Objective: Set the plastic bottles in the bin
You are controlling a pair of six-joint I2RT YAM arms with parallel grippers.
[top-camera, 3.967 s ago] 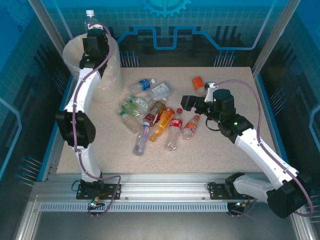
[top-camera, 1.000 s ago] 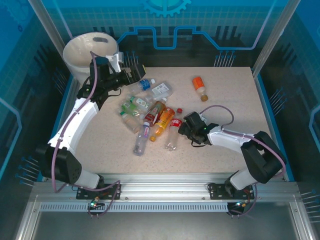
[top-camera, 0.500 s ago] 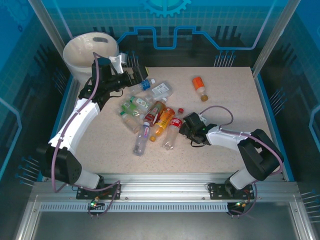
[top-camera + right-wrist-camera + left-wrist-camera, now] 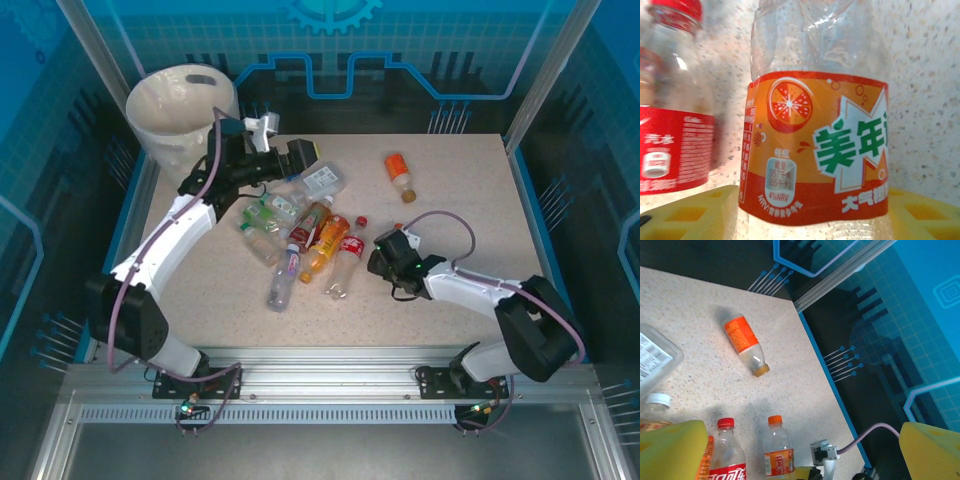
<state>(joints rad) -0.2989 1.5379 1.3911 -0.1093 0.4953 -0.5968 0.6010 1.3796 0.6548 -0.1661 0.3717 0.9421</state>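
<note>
Lying on the table (image 4: 480,180) just right of the other plastic bottles (image 4: 300,235), the orange-labelled bottle (image 4: 815,150) is sitting between the right gripper's (image 4: 380,262) yellow pads (image 4: 690,215). Its long axis is crossing their closing line. Whether they are pinching it yet I cannot tell. It is looking clear, dented above the label. The left gripper (image 4: 300,155) is hanging wide open, nearer the bin (image 4: 160,95).

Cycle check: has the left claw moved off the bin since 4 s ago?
Yes. Left claw, earlier above the bin, now sits to its right, lower in view.
</note>
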